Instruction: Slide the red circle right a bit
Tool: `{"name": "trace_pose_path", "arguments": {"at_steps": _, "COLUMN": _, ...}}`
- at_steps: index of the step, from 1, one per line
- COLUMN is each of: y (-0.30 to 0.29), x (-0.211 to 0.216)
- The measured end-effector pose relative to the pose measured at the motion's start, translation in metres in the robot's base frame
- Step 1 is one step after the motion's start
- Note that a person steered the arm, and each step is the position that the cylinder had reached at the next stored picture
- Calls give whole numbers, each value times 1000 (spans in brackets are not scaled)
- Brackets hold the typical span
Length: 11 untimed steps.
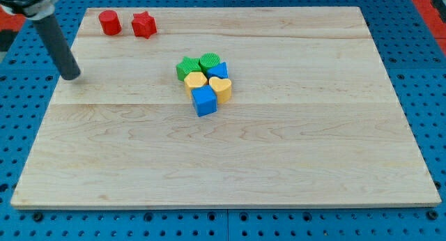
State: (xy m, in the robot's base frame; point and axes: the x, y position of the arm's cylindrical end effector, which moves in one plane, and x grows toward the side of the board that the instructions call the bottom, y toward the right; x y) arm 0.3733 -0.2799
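Observation:
The red circle (pixel 109 22) is a short red cylinder near the board's top left corner. A red star-shaped block (pixel 143 24) stands just to its right, a small gap apart. My tip (pixel 71 76) rests on the board near the view's left edge, below and left of the red circle, not touching any block.
A tight cluster sits at the board's upper middle: two green blocks (pixel 187 67) (pixel 210 61), a yellow block (pixel 196 81), a yellow heart (pixel 221 88), a blue cube (pixel 205 100) and a blue block (pixel 221 70) behind. The wooden board (pixel 279 150) lies on a blue pegboard.

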Motion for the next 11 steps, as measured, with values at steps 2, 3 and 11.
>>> {"name": "trace_pose_path", "arguments": {"at_steps": 2, "y": -20, "x": -75}}
{"name": "trace_pose_path", "arguments": {"at_steps": 3, "y": -20, "x": -115}}
{"name": "trace_pose_path", "arguments": {"at_steps": 11, "y": 23, "x": -134}}
